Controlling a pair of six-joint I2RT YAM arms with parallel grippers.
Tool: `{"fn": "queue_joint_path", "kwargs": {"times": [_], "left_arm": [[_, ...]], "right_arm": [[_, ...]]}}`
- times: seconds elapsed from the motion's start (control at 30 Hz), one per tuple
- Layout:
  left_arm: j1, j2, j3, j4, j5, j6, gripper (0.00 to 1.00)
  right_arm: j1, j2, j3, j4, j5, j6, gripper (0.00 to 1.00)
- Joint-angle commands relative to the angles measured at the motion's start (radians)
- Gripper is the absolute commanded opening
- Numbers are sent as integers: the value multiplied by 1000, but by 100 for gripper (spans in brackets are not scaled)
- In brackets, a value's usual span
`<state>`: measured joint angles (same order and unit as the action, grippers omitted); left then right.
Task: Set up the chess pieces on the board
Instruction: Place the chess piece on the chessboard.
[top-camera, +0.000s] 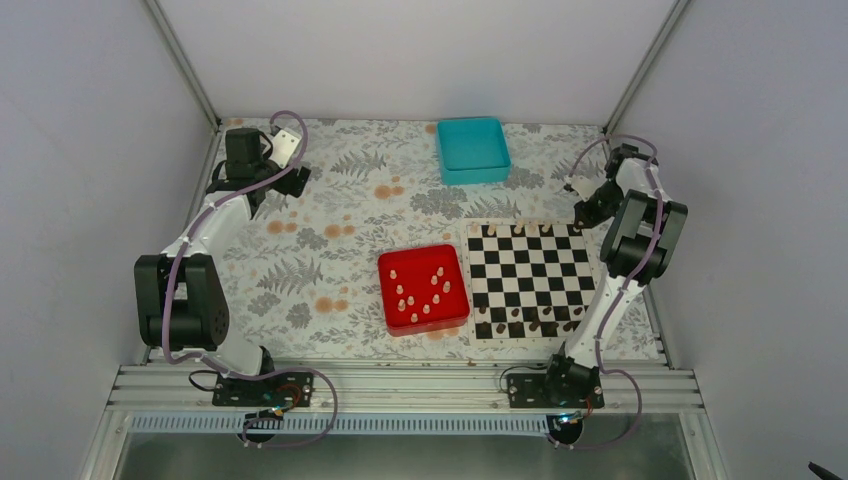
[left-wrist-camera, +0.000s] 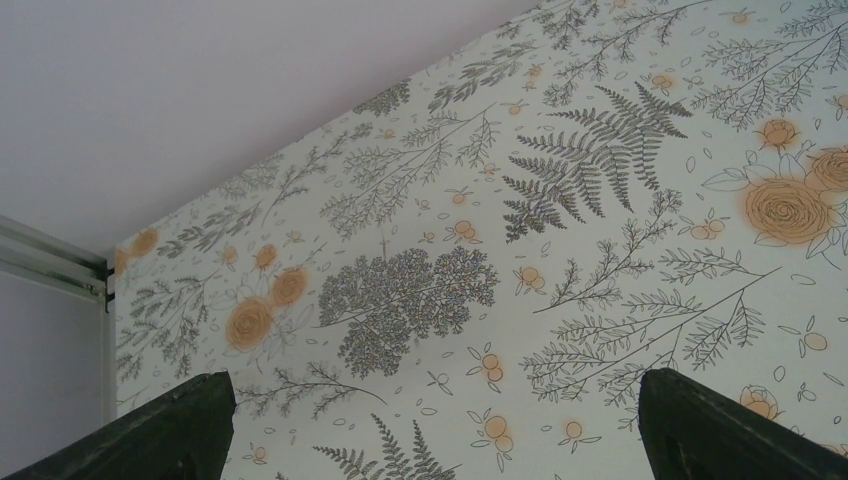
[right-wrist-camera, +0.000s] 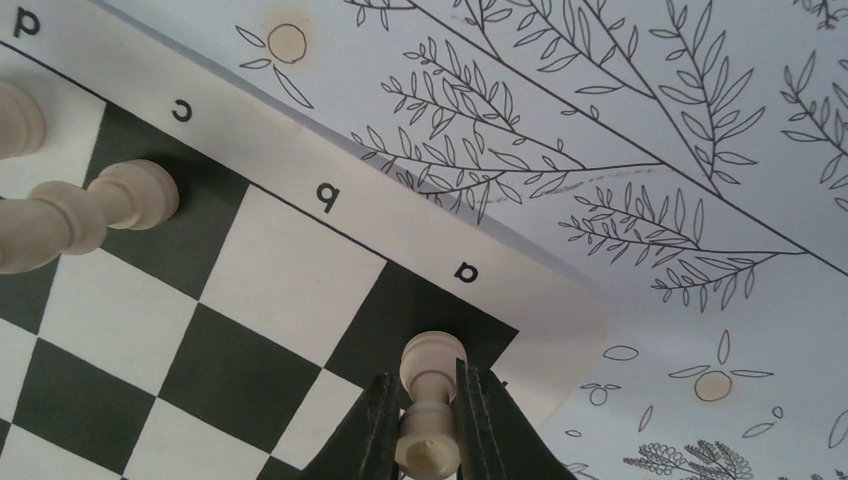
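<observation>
Chess pieces (top-camera: 427, 309): several pale ones sit in the red tray (top-camera: 384, 290), just left of the board (top-camera: 528, 280), and a few stand on its far row. Your right gripper (top-camera: 580, 205) hangs at the board's far right corner. Your left gripper (top-camera: 290, 165) is well away, far left.

Left wrist: fingers (left-wrist-camera: 190, 430) spread wide, nothing between them, only patterned cloth (left-wrist-camera: 500, 200) below.

Right wrist: jaws clamped on a pale piece (right-wrist-camera: 432, 355), its base over the dark corner square marked "a". You cannot tell whether it touches the board. If you release it tilted or off the surface, it may topple and roll off the nearby edge.
</observation>
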<state>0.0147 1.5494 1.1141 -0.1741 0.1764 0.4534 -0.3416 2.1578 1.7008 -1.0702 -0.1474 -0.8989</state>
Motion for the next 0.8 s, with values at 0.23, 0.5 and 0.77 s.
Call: {"fn": "queue_joint_path", "kwargs": {"times": [0.23,0.5,0.77], "left_arm": [[1,-16,-9,9,17,8,100],[0,-12,-8,8,16,8,100],[1,-14,-8,9,12,8,100]], "right_arm": [[0,22,-14,-7,-19,-23,9],[0,13,-16,9,-14,-21,18],[17,-87,52,-45,-44,-19,39]]}}
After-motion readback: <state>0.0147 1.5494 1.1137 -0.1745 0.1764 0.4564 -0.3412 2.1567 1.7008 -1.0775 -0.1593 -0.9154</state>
